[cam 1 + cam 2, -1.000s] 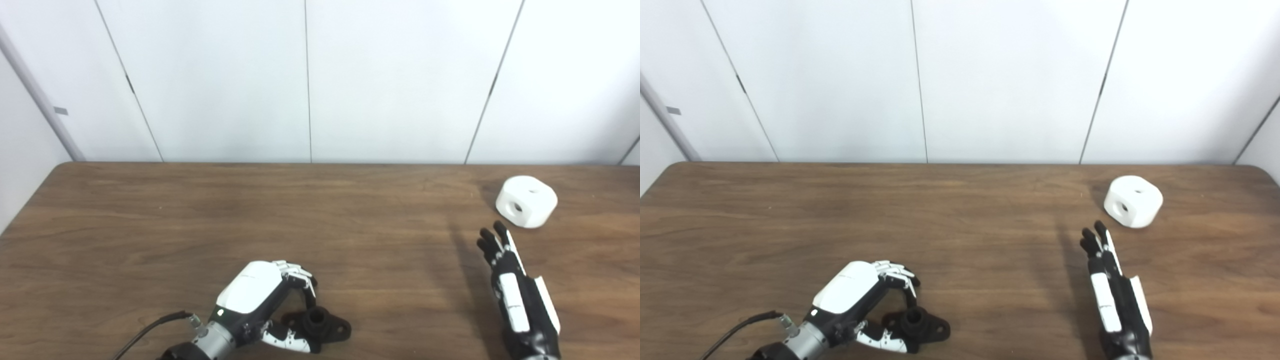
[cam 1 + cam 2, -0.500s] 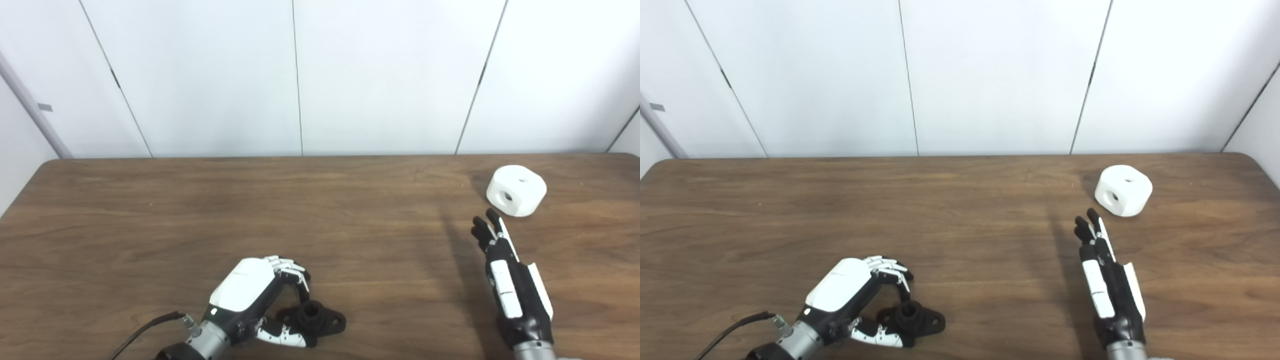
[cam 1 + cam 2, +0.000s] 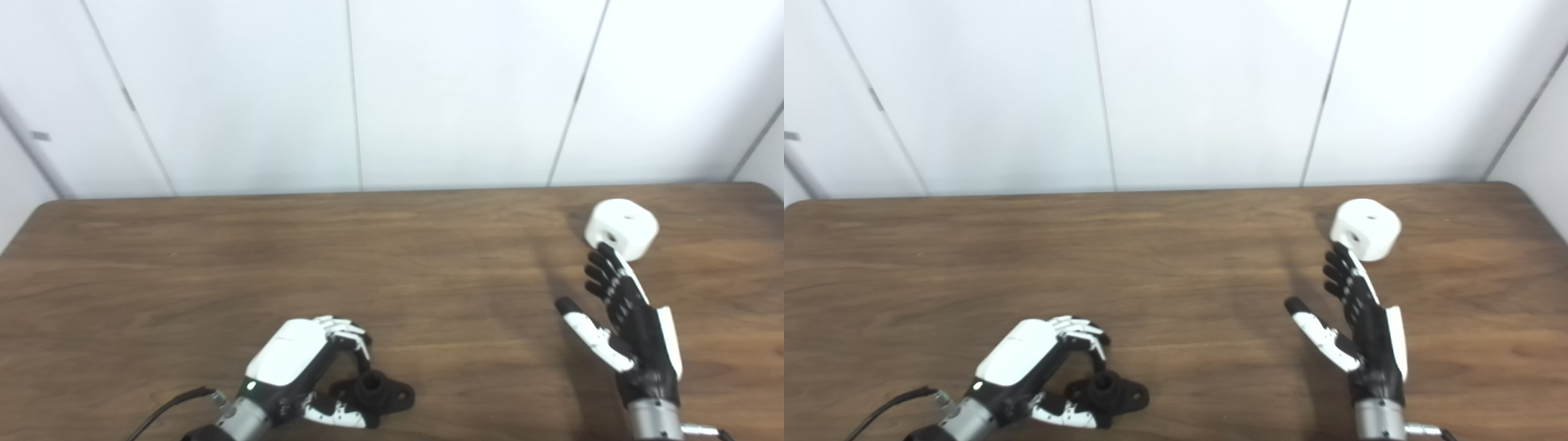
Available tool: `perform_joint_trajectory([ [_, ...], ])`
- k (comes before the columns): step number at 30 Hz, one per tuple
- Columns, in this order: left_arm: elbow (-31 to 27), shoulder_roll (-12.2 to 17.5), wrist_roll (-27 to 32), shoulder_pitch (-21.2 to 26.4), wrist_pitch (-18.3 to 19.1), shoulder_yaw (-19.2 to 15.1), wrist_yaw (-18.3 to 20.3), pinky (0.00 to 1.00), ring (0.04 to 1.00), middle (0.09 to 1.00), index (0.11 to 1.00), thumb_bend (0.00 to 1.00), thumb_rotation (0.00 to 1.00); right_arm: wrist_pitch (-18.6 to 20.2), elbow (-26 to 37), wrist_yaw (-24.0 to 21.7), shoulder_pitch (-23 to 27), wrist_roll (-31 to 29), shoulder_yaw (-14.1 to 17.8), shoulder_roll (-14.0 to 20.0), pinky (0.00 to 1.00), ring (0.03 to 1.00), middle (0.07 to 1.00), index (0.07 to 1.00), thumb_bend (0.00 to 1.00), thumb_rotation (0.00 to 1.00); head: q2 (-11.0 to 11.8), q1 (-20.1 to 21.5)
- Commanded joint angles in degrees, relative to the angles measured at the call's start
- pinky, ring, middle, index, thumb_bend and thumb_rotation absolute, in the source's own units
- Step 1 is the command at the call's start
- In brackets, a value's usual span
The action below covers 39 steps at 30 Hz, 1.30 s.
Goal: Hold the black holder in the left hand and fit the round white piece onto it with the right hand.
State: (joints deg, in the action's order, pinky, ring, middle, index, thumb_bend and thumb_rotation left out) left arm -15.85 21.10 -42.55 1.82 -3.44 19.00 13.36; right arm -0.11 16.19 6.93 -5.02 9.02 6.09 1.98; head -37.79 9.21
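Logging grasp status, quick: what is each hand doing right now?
Left hand: shut on the black holder.
Right hand: open, holding nothing, beside the round white piece.

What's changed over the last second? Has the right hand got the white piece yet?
Not yet. The right hand reached forward to the round white piece and spread its thumb, holding nothing. The left hand remains curled around the black holder on the table; the camera shifted.
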Motion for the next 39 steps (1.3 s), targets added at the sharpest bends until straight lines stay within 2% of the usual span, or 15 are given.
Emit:
perform_joint_trajectory([
  [1, 0.45, 1.69, 0.31, 0.01, -1.24, -0.71, 0.19, 0.86, 0.813, 0.751, 0.483, 0.52, 0.05, 0.29, 3.16, 0.97, 2.15, 1.51, 0.45, 0.0, 0.81, 0.871, 0.89, 0.867, 0.67, 0.4, -0.13, 1.19],
  [4, 0.48, 2.0, 0.92, -0.07, -2.23, -1.28, 0.16, 0.84, 0.799, 0.744, 0.482, 0.52, 0.05, 2.6, 4.46, 1.16, 3.52, 2.2, 1.13, 0.38, 0.84, 0.891, 0.904, 0.87, 0.72, 0.41, -0.06, 3.67],
  [7, 0.42, 2.35, 1.47, -0.01, -2.84, -1.73, 0.69, 0.83, 0.798, 0.744, 0.483, 0.52, 0.05, 3.81, 4.97, 1.71, 5.05, 4.28, 1.7, 1.07, 0.86, 0.894, 0.904, 0.866, 0.73, 0.4, 0.06, 6.11],
  [13, 0.23, 2.96, 2.7, 0.65, -2.99, -2.46, 2.22, 0.82, 0.79, 0.742, 0.483, 0.52, 0.05, 6.16, 5.02, 4.06, 8.41, 8.26, 2.72, 1.13, 0.84, 0.873, 0.858, 0.801, 0.8, 0.34, 0.21, 10.85],
  [15, 0.22, 3.09, 3.1, 0.84, -2.99, -2.74, 2.62, 0.81, 0.786, 0.738, 0.483, 0.52, 0.04, 6.83, 4.9, 4.72, 9.32, 9.82, 2.88, 1.4, 0.86, 0.872, 0.85, 0.79, 0.82, 0.33, 0.25, 11.45],
  [18, -0.04, 3.21, 3.29, 0.82, -3.02, -3.2, 3.1, 0.8, 0.782, 0.737, 0.483, 0.52, 0.04, 8.21, 4.91, 4.83, 10.53, 12.47, 2.9, 2.63, 0.95, 0.897, 0.854, 0.785, 0.83, 0.34, 0.33, 11.96],
  [22, 0.0, 3.21, 3.22, 0.8, -3.62, -3.63, 3.39, 0.78, 0.77, 0.727, 0.483, 0.52, 0.04, 11.5, 4.83, 4.58, 12.44, 18.34, 2.58, 5.22, 0.95, 0.914, 0.864, 0.783, 0.85, 0.38, 0.39, 12.6],
  [26, -0.06, 3.1, 3.74, 0.79, -3.85, -3.91, 3.91, 0.77, 0.769, 0.724, 0.483, 0.52, 0.04, 14.1, 3.24, 3.58, 14.6, 24.0, 1.43, 9.02, 0.99, 0.961, 0.917, 0.812, 0.84, 0.42, 0.41, 13.29],
  [29, -0.19, 3.13, 4.0, 0.88, -3.76, -4.12, 4.34, 0.78, 0.77, 0.724, 0.483, 0.52, 0.04, 16.94, 1.47, 2.65, 16.53, 26.01, 0.99, 10.86, 0.97, 0.985, 0.953, 0.835, 0.87, 0.4, 0.54, 13.77],
  [33, -0.36, 3.47, 3.95, 1.13, -4.04, -4.34, 4.42, 0.77, 0.763, 0.718, 0.483, 0.52, 0.04, 22.62, -1.16, -0.01, 19.24, 28.57, 0.24, 13.05, 1.0, 1.0, 0.995, 0.859, 0.92, 0.38, 0.74, 14.0],
  [39, -0.9, 3.8, 3.88, 0.89, -3.58, -4.73, 4.93, 0.76, 0.762, 0.717, 0.483, 0.52, 0.04, 26.77, -7.15, -1.45, 22.91, 31.32, -0.45, 15.78, 1.0, 1.0, 1.0, 0.86, 0.97, 0.34, 0.74, 14.0],
])
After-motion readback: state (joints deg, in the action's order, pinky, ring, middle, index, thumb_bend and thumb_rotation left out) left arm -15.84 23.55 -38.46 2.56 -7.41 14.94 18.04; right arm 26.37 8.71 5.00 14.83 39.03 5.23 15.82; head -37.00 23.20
